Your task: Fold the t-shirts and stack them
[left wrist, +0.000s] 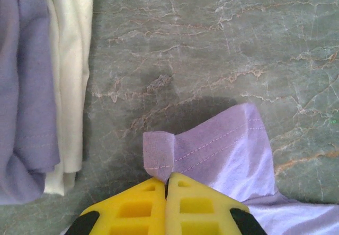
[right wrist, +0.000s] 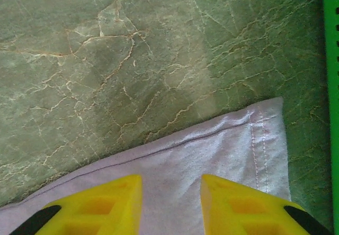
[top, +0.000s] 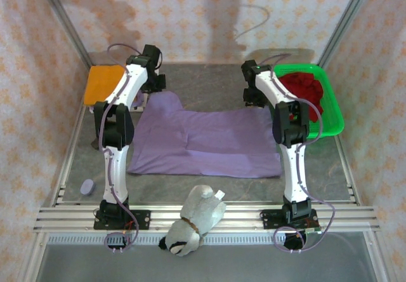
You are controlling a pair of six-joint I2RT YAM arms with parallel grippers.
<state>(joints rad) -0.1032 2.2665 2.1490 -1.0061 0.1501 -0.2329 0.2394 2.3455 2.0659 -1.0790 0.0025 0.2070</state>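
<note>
Grey-and-white plush toy (top: 193, 221) lies across the rails (top: 76, 217) at the near edge of the bench (top: 209, 82), between the bases of the two arms. Beyond it, a lavender t-shirt (top: 209, 142) is spread flat across the middle of the grey marbled surface, one sleeve pointing toward the far left. Both arms reach over to the shirt's far edge. At its far-left corner the left pincer (left wrist: 166, 179) is closed, yellow fingers pressed together on the sleeve hem. A small corner of cloth curls over just past the tips and throws a shadow on the stone. At the far-right corner the right pincer (right wrist: 170, 184) stands with its jaws apart over the hemmed corner; the cloth lies flat on the bench between the two fingers, and nothing is gripped. A green basket (top: 333, 120) sits just beside that corner at the far right and holds a crumpled dark red t-shirt (top: 304, 88). An orange t-shirt (top: 103, 82) lies flat at the far left, near the left arm. A small purple object (top: 87, 187) rests on the bench by the left rail.
</note>
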